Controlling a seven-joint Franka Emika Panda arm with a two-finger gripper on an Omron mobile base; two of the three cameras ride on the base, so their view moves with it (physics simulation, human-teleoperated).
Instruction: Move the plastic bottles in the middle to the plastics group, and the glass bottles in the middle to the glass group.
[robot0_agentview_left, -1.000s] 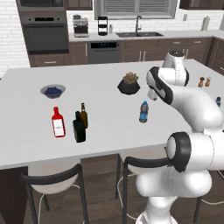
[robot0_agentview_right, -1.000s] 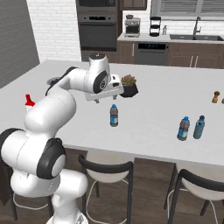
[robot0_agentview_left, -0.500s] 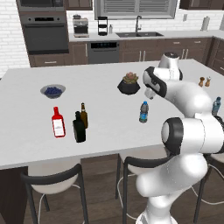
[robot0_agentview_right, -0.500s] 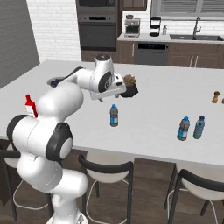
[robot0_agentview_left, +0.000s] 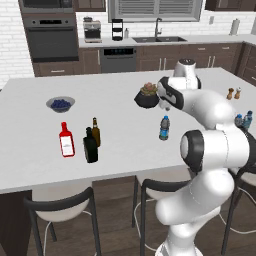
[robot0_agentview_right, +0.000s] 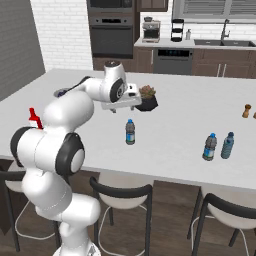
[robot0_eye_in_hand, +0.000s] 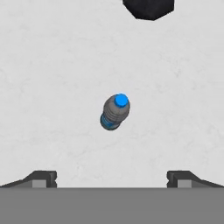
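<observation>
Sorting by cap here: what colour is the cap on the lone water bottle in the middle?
Bright blue cap on the water bottle, clearest in the hand view.

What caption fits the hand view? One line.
Open tool hovering above an upright plastic bottle on the white counter.

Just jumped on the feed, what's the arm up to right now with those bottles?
The arm holds its open, empty hand above a lone water bottle standing mid-counter, near the dark plant pot. The black glass bottle already stands with the red bottle and brown bottle. Two more water bottles stand together at the counter's right end. This middle one looks like the next pick.
</observation>
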